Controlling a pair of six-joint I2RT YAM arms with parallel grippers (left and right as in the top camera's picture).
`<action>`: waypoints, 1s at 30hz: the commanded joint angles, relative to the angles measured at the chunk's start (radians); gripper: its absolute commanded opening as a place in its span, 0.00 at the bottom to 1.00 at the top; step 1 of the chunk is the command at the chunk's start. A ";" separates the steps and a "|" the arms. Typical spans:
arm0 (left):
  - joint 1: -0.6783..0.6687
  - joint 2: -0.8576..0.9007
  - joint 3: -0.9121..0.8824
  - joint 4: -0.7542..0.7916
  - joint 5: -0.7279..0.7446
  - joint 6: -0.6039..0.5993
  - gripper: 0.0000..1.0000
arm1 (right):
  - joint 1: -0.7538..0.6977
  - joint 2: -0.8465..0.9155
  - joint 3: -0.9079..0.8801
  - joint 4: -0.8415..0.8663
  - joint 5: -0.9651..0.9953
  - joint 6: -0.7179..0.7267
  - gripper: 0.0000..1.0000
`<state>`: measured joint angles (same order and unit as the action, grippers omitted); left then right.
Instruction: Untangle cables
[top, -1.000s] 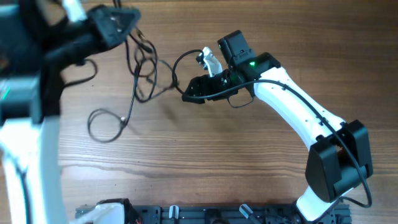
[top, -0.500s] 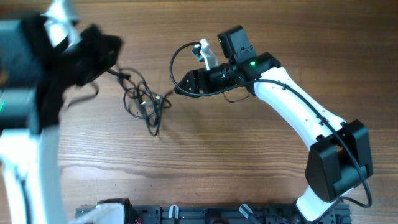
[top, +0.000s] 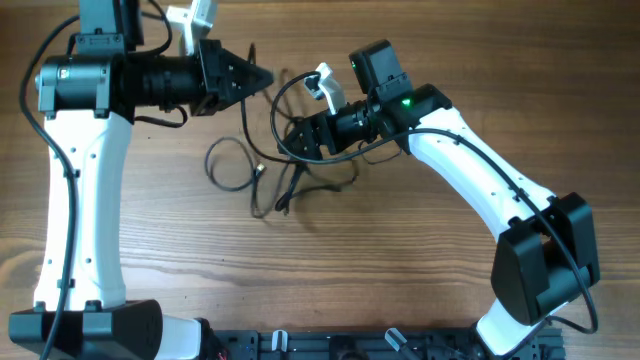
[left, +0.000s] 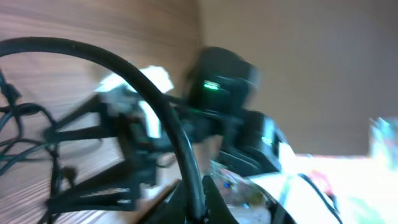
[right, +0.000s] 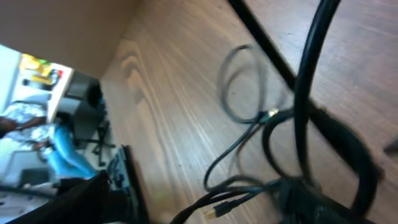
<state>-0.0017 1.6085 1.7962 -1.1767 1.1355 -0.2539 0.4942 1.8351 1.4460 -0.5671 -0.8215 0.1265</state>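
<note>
Several thin black cables (top: 290, 190) lie tangled on the wooden table between the two arms, with one loop (top: 212, 165) lying out to the left. My left gripper (top: 260, 78) points right from the upper left and is shut on one cable (left: 155, 93), which arcs up from between its jaws. My right gripper (top: 293, 140) sits in the tangle with its jaws spread and strands around them. In the right wrist view, blurred cables (right: 308, 93) cross close in front, and a gold-tipped plug (right: 214, 213) lies on the wood.
A black rail (top: 330, 345) runs along the near table edge between the arm bases. The right arm's white links (top: 470, 170) reach in from the lower right. The left arm's white link (top: 75, 200) runs down the left side.
The left arm has come down and a little to the right and now points right with its cable. The tangle has been dragged right, up to the right gripper, which has barely moved.
</note>
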 joint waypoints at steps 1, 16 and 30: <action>-0.003 -0.013 0.010 0.016 0.230 0.064 0.04 | -0.003 0.013 0.005 0.004 0.173 0.019 0.90; -0.016 -0.013 0.010 0.006 0.368 0.064 0.04 | -0.003 0.046 -0.001 -0.010 0.486 0.095 0.84; -0.002 -0.013 0.010 0.016 0.325 0.062 0.04 | -0.041 0.081 0.002 -0.058 0.205 0.090 0.67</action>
<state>-0.0139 1.6085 1.7962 -1.1648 1.4567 -0.2100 0.4919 1.9293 1.4460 -0.6235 -0.5472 0.2287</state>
